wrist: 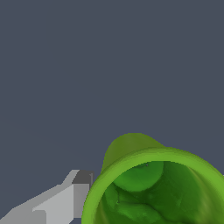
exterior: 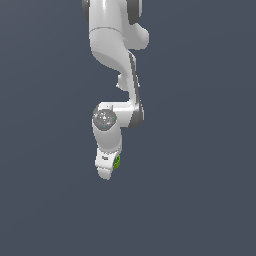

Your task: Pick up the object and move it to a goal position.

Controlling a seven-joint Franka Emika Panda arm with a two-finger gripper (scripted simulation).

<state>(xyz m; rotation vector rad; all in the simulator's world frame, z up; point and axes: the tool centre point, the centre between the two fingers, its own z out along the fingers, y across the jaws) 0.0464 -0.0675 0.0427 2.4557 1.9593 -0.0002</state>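
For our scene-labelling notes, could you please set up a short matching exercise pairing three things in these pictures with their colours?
Column one:
1. cup
2. hand
3. background floor

Column two:
A. dark grey-blue
B. bright green
C. white

Right pairs: 1-B, 2-C, 3-A.

In the exterior view only a sliver of the cup shows beside the hand; in the wrist view its hollow inside fills the corner next to one grey finger.
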